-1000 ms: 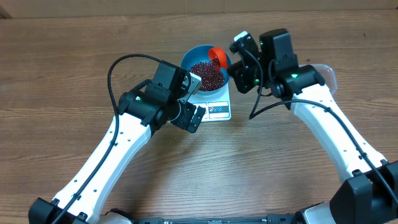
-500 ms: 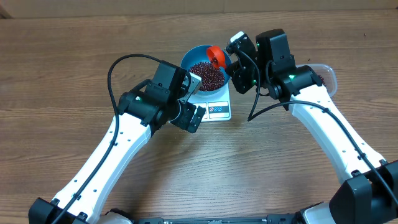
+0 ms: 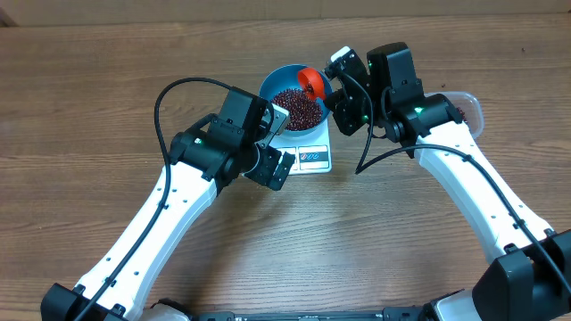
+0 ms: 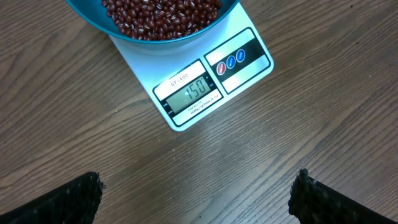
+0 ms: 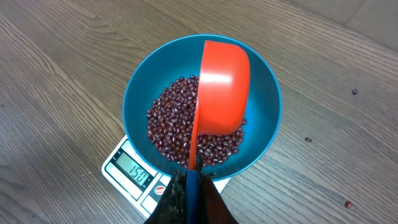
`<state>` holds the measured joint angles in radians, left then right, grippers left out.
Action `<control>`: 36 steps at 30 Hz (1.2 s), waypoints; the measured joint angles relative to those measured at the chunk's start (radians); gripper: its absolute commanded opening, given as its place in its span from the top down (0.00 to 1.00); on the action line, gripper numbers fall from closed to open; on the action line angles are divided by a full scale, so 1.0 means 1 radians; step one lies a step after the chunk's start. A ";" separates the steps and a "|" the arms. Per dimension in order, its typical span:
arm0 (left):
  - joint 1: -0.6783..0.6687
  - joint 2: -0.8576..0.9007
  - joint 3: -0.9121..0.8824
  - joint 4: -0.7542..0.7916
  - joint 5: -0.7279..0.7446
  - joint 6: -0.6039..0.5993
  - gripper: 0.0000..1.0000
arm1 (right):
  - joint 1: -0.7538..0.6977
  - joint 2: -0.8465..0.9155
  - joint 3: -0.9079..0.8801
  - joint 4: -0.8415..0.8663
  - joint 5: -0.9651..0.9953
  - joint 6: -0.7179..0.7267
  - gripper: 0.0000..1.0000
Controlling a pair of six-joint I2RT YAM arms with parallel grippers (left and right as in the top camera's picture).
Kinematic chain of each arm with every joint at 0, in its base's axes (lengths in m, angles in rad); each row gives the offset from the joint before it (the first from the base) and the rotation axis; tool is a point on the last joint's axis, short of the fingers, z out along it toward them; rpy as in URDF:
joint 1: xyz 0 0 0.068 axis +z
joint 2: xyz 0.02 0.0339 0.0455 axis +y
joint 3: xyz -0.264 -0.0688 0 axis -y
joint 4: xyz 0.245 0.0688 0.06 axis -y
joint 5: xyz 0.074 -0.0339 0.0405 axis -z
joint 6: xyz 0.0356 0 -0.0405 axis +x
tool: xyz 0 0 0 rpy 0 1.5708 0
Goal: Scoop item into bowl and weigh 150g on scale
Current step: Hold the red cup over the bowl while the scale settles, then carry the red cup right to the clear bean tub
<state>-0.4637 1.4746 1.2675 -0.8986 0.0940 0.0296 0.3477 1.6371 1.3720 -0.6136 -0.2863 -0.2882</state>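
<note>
Red beans [image 5: 177,124] lay heaped in the blue bowl [image 5: 264,93] on the scale [image 4: 245,59], whose display [image 4: 194,92] appeared to show the target, so the weighing looked done. The right fingers [image 5: 180,199] gripped the red scoop [image 5: 221,87], tipped over the bowl; the left fingers [image 4: 74,199] hung wide above the desk [image 4: 323,137].

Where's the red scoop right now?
In the right wrist view the red scoop hangs over the blue bowl of beans, held by the right gripper; the bowl sits on the scale.

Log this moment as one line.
right gripper: shut on red scoop, tipped over bowl | beans: in bowl on scale | display: 150 | left gripper: open, empty
</note>
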 measured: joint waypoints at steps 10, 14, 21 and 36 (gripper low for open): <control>0.000 0.000 0.000 0.000 0.000 0.000 0.00 | 0.000 0.000 0.000 -0.007 0.003 0.000 0.96; 0.000 0.000 0.000 0.000 0.000 0.000 0.00 | 0.000 0.000 0.000 -0.007 0.001 0.003 0.96; 0.000 0.000 0.000 0.000 0.000 0.000 0.00 | -0.017 0.000 0.000 -0.007 -0.094 0.105 0.96; 0.000 0.000 0.000 0.000 0.000 0.000 0.00 | -0.389 0.000 0.001 -0.068 -0.713 0.209 0.96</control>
<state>-0.4637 1.4746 1.2675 -0.8986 0.0944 0.0296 -0.0410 1.6371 1.3727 -0.6815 -0.9997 -0.0788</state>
